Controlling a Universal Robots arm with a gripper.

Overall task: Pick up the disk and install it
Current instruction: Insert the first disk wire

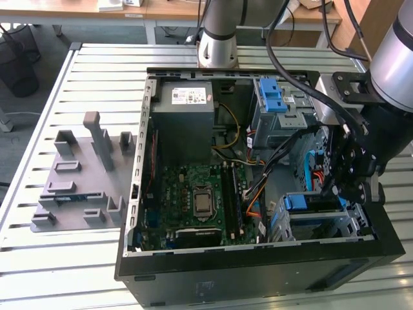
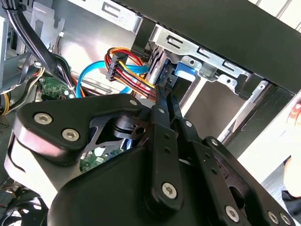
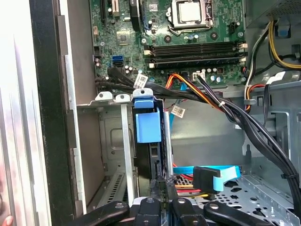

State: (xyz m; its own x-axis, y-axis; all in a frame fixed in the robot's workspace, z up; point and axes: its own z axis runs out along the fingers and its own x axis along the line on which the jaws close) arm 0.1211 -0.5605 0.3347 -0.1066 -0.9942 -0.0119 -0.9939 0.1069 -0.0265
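You see the gripper (image 3: 162,195) low in the open computer case (image 3: 51,117), fingers close together at the disk's (image 3: 149,123) rear edge; the disk stands in the drive cage (image 3: 110,141), below the motherboard (image 3: 174,33).

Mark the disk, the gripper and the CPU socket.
disk (image 3: 147,126), first wrist view, on its blue carrier tab.
gripper (image 3: 162,186), first wrist view, between the fingertips.
CPU socket (image 1: 202,201), exterior view, its metal centre.

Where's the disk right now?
The disk stands on edge in the drive cage at the case's front corner, on the exterior view's right, with the gripper right above it.
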